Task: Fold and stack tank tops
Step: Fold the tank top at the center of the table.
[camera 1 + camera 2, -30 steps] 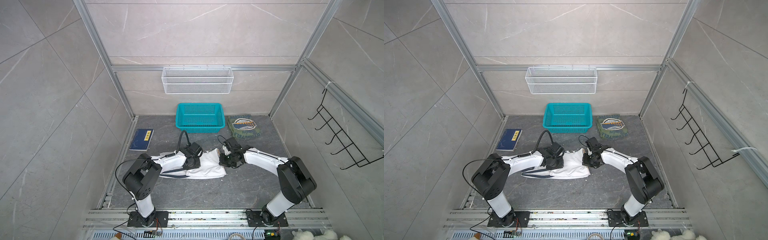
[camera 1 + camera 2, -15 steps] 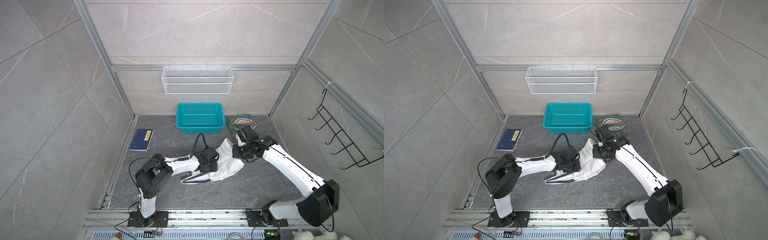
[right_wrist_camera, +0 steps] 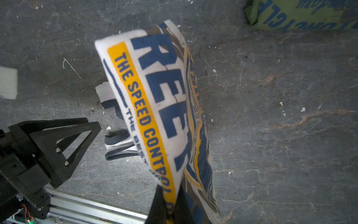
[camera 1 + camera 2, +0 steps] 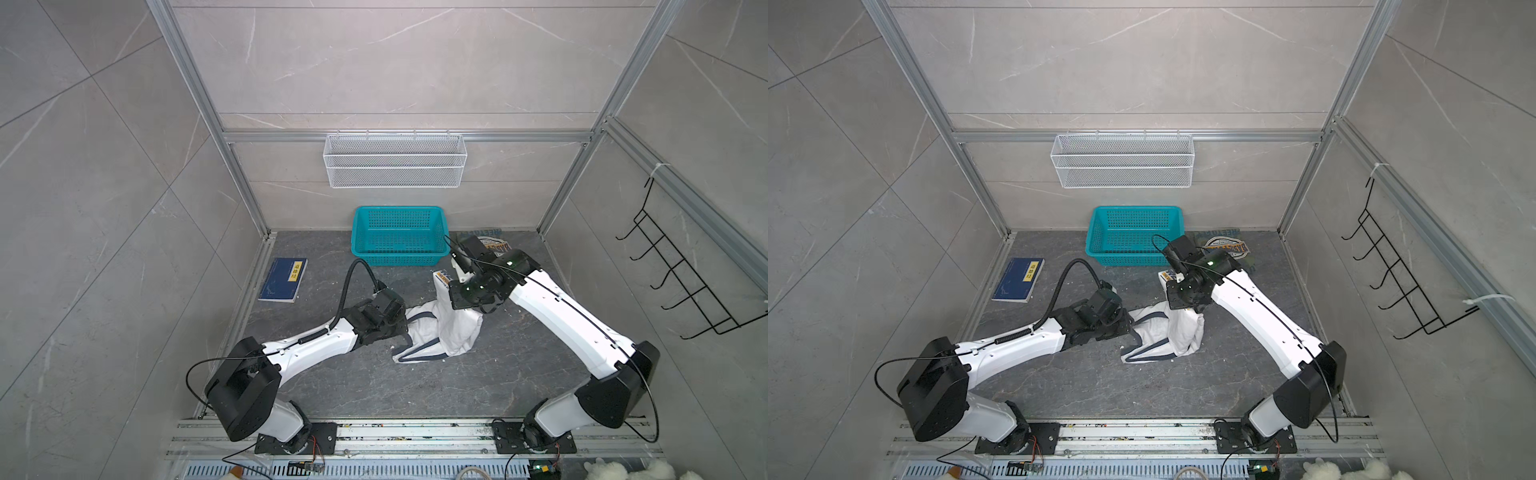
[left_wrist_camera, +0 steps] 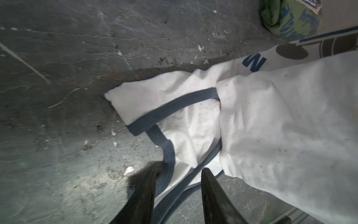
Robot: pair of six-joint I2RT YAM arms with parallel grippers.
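The white tank top (image 4: 455, 332) (image 4: 1177, 332) hangs by one printed edge from my right gripper (image 4: 455, 276) (image 3: 170, 195), which is shut on it above the floor. Its lower part and the dark armhole trim (image 5: 155, 135) lie bunched on the floor. My left gripper (image 4: 405, 323) (image 5: 178, 171) sits low at the cloth's left side, open, with nothing between its fingers. In the right wrist view the left gripper (image 3: 93, 126) shows beside the hanging cloth. The olive green tank top (image 4: 494, 247) (image 4: 1225, 247) (image 5: 290, 19) lies folded at the back right.
A teal basket (image 4: 395, 258) stands at the back middle, right next to the right wrist. A blue book (image 4: 283, 279) lies at the left wall. A white wire shelf (image 4: 395, 160) hangs on the back wall and a black hook rack (image 4: 685, 282) on the right wall.
My right gripper has risen and gone toward the back right with the white top's edge, so the flat cloth now hangs and bunches. My left gripper has risen a little off the floor.
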